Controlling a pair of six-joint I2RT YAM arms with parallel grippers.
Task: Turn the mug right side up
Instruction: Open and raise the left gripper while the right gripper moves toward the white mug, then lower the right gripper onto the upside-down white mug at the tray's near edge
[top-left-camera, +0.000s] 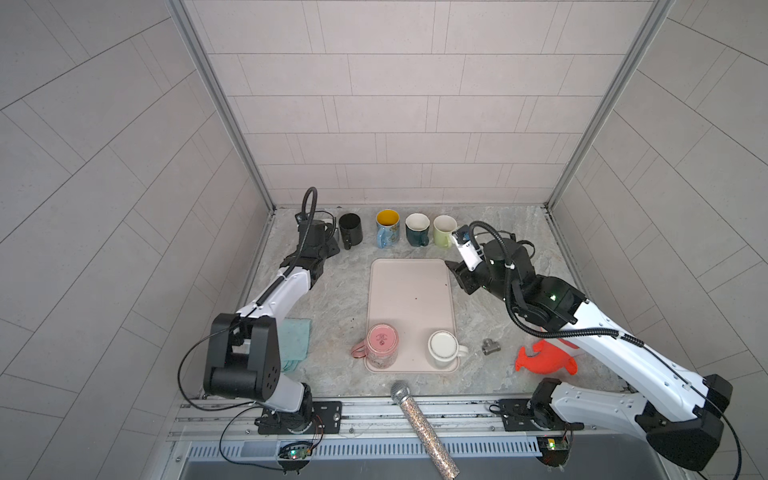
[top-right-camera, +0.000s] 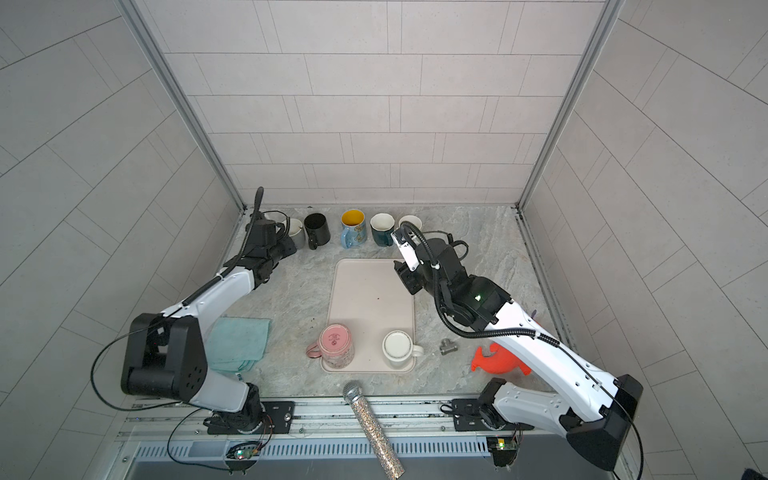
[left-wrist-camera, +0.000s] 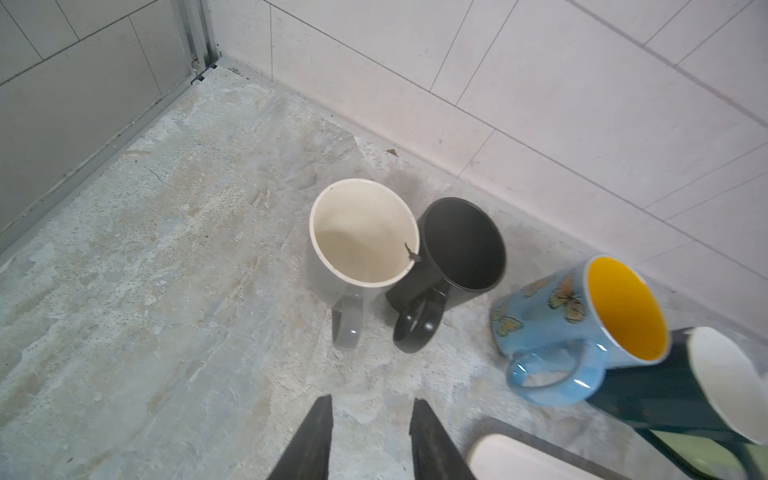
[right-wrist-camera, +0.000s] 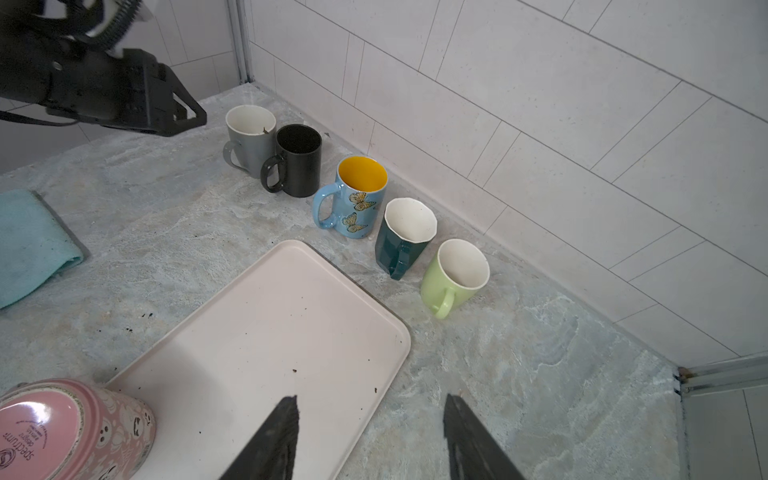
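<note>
Pink mug (top-left-camera: 382, 343): base up, at near end of tray (top-left-camera: 409, 291), well apart from both sets of fingers. White mug (top-left-camera: 442, 347): base up, near it on the tray.
Left to turn, judged: these two.
Done: five upright by the back wall.
- Grey mug (left-wrist-camera: 361, 232), black mug (left-wrist-camera: 461, 245): ahead of left gripper (left-wrist-camera: 372, 436). Fingers apart, empty.
- Blue mug (right-wrist-camera: 357, 199), teal mug (right-wrist-camera: 407, 232), green mug (right-wrist-camera: 455, 274): ahead of right gripper (right-wrist-camera: 370, 436). Fingers wider apart, empty, astride the tray's right edge.

White arms (top-left-camera: 280, 291), black joints (top-left-camera: 249, 357), looped cables (top-left-camera: 561, 332)
</note>
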